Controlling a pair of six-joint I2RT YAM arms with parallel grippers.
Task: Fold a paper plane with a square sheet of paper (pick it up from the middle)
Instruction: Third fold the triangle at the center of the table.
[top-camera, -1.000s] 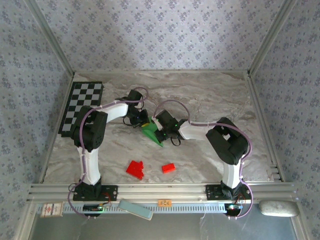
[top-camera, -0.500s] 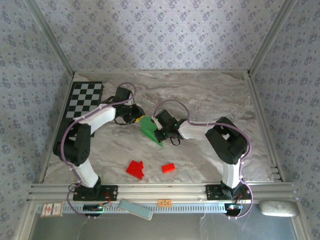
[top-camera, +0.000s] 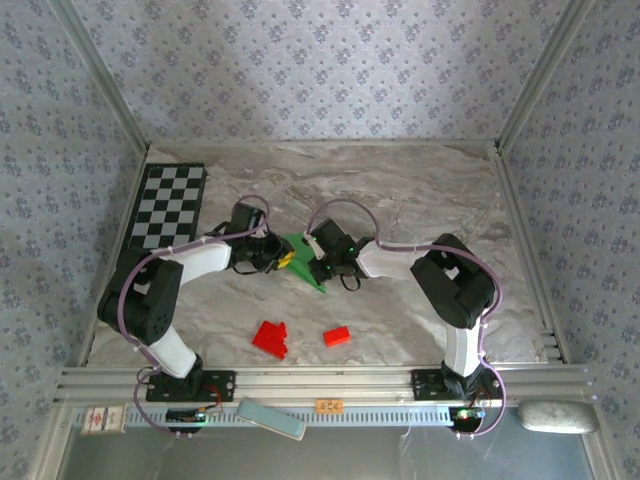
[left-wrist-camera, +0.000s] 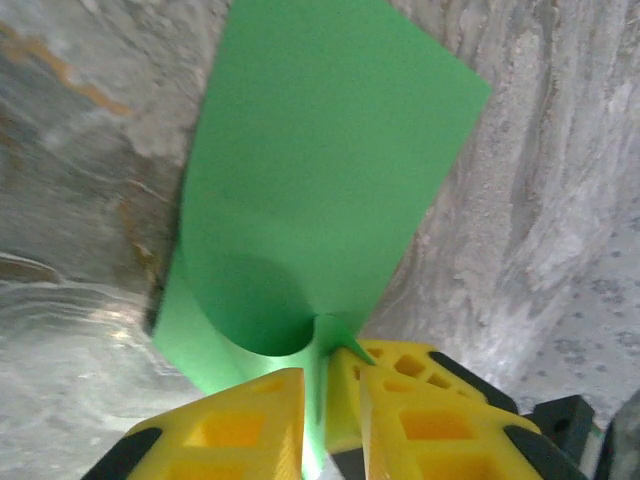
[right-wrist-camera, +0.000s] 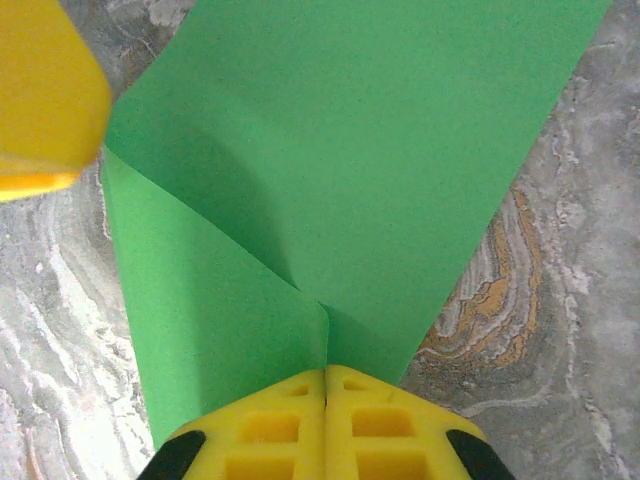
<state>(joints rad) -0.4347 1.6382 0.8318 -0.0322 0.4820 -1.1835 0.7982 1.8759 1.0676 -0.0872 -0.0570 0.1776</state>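
1. Square sheet of paper (top-camera: 298, 252): you will find the green sheet near the middle of the worktop (top-camera: 430, 190), a little toward its left edge. It is no longer flat. From above it reads as a creased shape tapering to a point that aims at the near edge. The right wrist camera shows one flap lying over another, with a crease running diagonally down to the pinch point (right-wrist-camera: 300, 160). The left wrist camera shows the sheet (left-wrist-camera: 320, 170) rising off the marbled surface and curling at its near end.

2. Left end effector (top-camera: 276, 257): it sits at the left side of the sheet. In its own camera (left-wrist-camera: 315, 365) the yellow fingers (left-wrist-camera: 240, 420) stand nearly together, with a strip of green running through the narrow slot between them. Record it as part open around the paper's edge, not clamped on it.

3. Right end effector (top-camera: 318, 267): it sits at the right side of the sheet, just beside the left one. In its own camera (right-wrist-camera: 325, 378) the two fingers meet flush along one line, with the crease entering between them. Record it as clamped on the paper.

4. Other items: two groups of red blocks (top-camera: 270, 338) lie toward the near edge, well apart from the sheet. A checkered board (top-camera: 165, 205) lies at the far left corner.
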